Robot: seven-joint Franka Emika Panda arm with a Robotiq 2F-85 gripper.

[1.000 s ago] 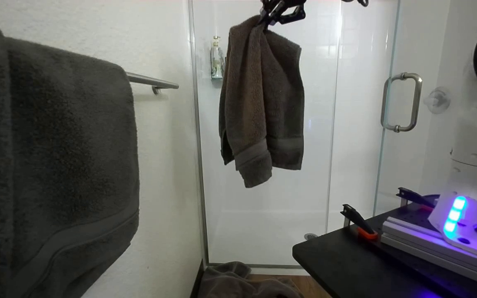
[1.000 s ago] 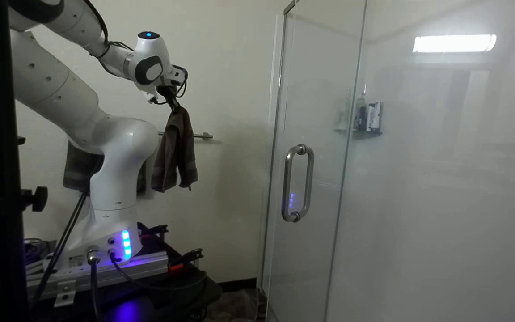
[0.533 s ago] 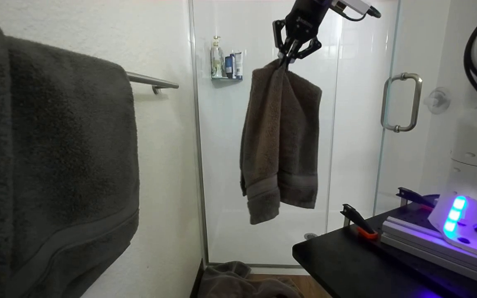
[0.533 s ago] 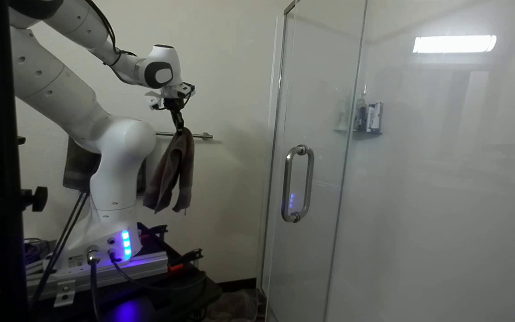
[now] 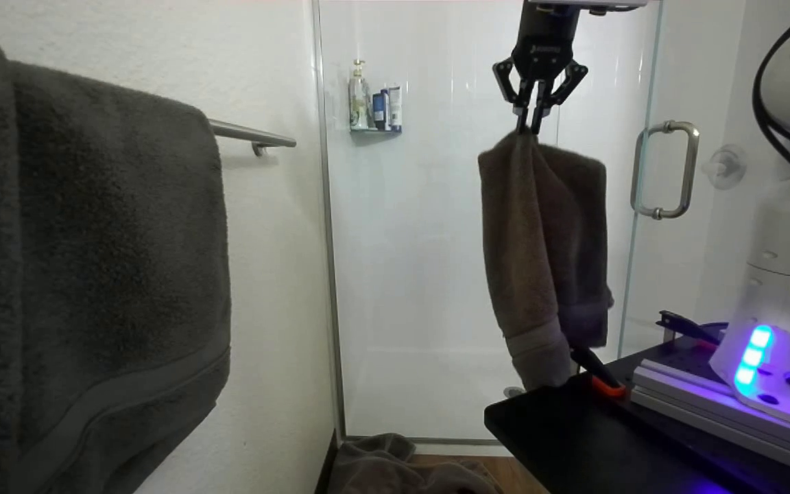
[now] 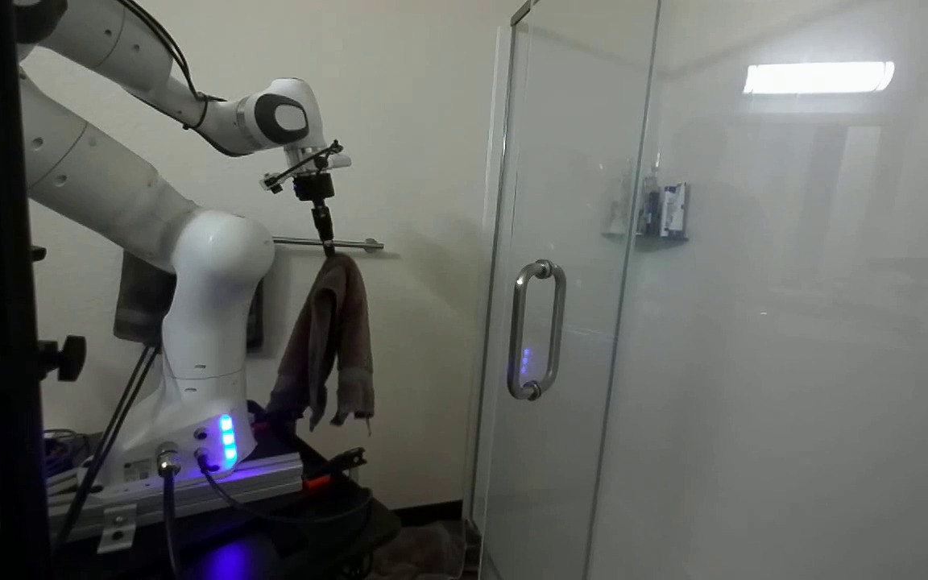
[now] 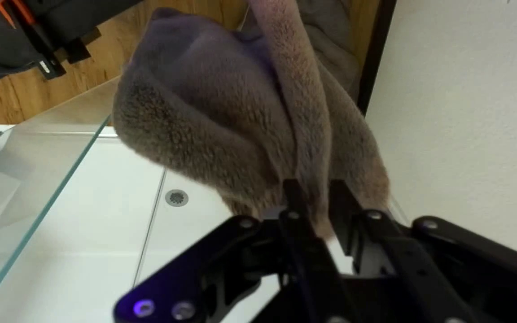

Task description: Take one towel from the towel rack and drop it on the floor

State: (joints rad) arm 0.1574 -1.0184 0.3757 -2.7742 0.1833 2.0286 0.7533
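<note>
My gripper [image 5: 529,129] points down and its fingertips are closed on the top edge of a brown towel [image 5: 518,233]. A small gap between the fingers is filled by a towel fold. The towel hangs in folds in both exterior views, in front of the shower glass, its lower end close to the black table's corner. In the wrist view the towel [image 7: 222,89] spreads out beyond the fingertips [image 7: 316,185]. Another grey towel [image 5: 114,226] hangs on the metal towel rack [image 5: 251,132]. A towel [image 5: 402,470] lies crumpled on the floor by the wall.
The black table [image 5: 573,425] carries the robot base, a rail and clamps [image 5: 594,367]. The glass shower door [image 6: 569,242] has a metal handle [image 6: 519,330]. A shelf with bottles [image 5: 374,110] is inside the shower. Wooden floor [image 5: 515,473] shows beside the fallen towel.
In an exterior view the gripper has moved right and down with the towel and turned to point closer to straight down. The towel's lower end now hangs near the table corner. The other towels have not moved.
</note>
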